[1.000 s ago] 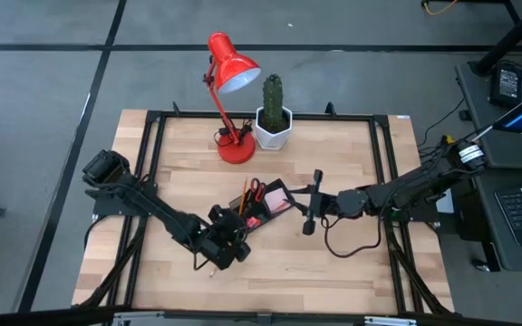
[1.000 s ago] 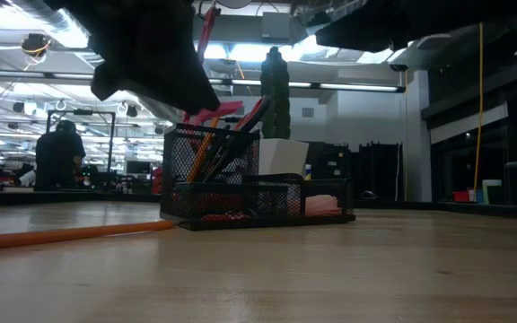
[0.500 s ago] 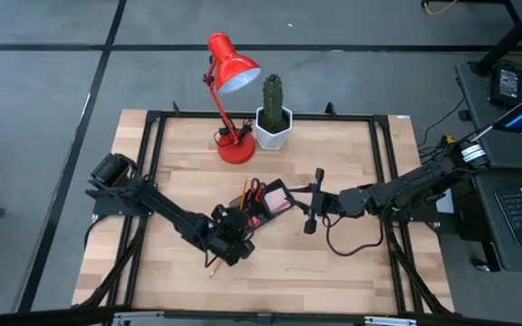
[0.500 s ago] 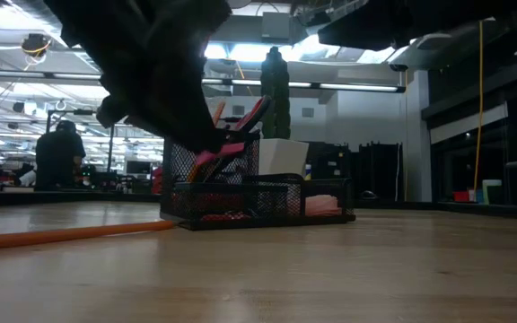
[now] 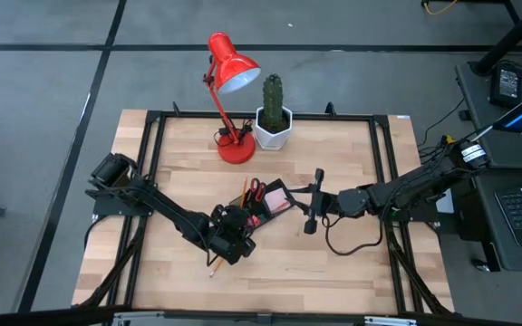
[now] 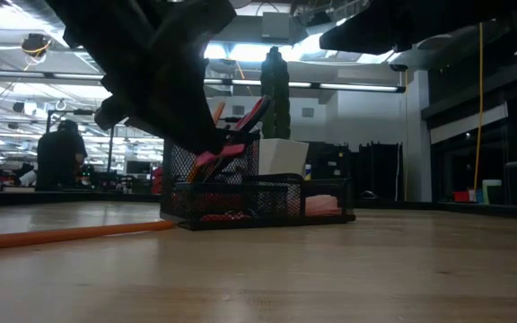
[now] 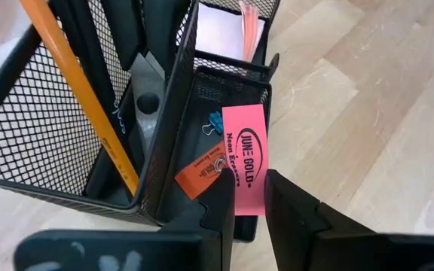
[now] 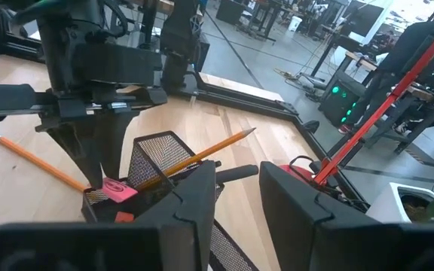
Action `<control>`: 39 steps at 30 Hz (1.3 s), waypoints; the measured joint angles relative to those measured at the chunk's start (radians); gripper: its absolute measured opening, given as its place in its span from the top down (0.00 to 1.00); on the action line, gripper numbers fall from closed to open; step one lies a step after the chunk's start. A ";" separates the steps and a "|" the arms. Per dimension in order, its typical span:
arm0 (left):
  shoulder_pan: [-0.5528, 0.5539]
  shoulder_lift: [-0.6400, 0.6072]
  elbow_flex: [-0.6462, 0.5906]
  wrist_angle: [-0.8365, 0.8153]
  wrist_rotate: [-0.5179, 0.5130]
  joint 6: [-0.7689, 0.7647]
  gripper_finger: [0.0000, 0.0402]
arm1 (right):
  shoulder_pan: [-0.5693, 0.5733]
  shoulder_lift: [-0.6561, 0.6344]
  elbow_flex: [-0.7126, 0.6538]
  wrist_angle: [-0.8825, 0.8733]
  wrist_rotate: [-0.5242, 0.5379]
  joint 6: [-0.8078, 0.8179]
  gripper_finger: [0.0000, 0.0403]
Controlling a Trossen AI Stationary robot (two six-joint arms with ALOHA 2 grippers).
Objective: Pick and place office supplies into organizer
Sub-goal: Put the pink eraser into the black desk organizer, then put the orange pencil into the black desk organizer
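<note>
The black mesh organizer (image 5: 263,205) stands mid-table, also seen in the low view (image 6: 267,193). Its tall cup holds an orange pencil (image 7: 81,90), a black pen and the red-handled scissors (image 5: 254,188). The pink sticky-note pad (image 5: 277,197) sits in one end. An orange eraser (image 7: 202,175) and a blue clip (image 7: 215,124) lie in a low compartment. My left gripper (image 7: 251,197) is at the organizer's near-left corner, shut on a pink eraser (image 7: 245,154). A second orange pencil (image 5: 214,266) lies on the table. My right gripper (image 5: 313,202) waits open, just right of the organizer. My left gripper pinches the pink eraser by its near end (image 7: 246,202) between the two fingertips (image 7: 221,197). The fingers come slanting down from the table's near-left side. The eraser sticks out ahead of them, lifted clear over the low compartment's rim, also seen in the low view (image 6: 206,160).
A red desk lamp (image 5: 229,81) and a cactus in a white pot (image 5: 273,118) stand at the far edge, behind the organizer. Bare wood lies near and to the right. A black frame (image 5: 383,181) runs around the table. A person (image 6: 58,157) sits in the room beyond.
My left gripper has moved a little toward the organizer and gone down, carrying the pink eraser from about the tall cup's rim to lower beside the mesh. In the last half second it has barely moved.
</note>
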 joint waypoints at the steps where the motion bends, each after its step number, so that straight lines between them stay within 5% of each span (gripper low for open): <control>1: 0.000 0.000 0.000 0.000 0.004 0.000 0.85 | 0.000 0.000 0.000 0.000 0.000 0.000 0.73; 20: 0.009 0.061 -0.001 0.000 0.027 -0.033 0.85 | 0.021 0.000 0.000 -0.003 0.000 0.000 0.73; 39: 0.007 0.028 0.018 0.003 0.028 0.087 0.67 | 0.057 0.000 -0.001 -0.005 0.000 0.002 0.73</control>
